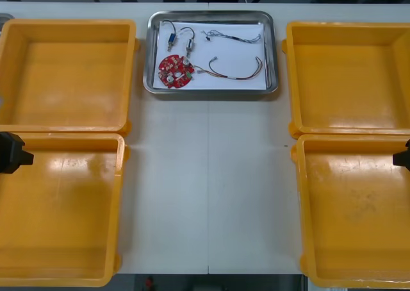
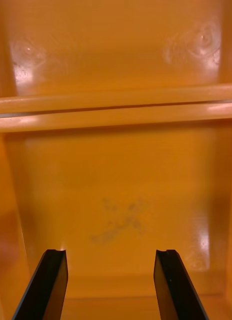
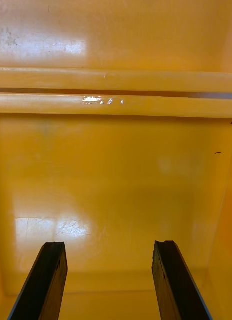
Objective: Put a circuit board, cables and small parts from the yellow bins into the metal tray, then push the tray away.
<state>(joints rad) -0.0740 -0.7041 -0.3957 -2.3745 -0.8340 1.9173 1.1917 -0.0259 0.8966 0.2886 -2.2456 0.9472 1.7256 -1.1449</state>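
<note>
The metal tray (image 1: 151, 54) stands at the far middle of the table, white inside. In it lie a round red circuit board (image 1: 175, 71), a red and yellow cable (image 1: 238, 71), a blue and white cable (image 1: 232, 37) and two small metal parts (image 1: 180, 40) with wires. My left gripper (image 3: 110, 280) hangs open over the near left bin's bare floor (image 3: 116, 180), its body at the left edge of the front view (image 1: 13, 152). My right gripper (image 2: 112, 282) is open above the near right bin's scuffed floor (image 2: 121, 200), its body at the right edge (image 1: 403, 156).
Two yellow bins stand at each side: far left (image 1: 64, 73), near left (image 1: 61, 207), far right (image 1: 349, 73), near right (image 1: 359, 207). All look bare inside. White table (image 1: 208, 188) runs between them in front of the tray.
</note>
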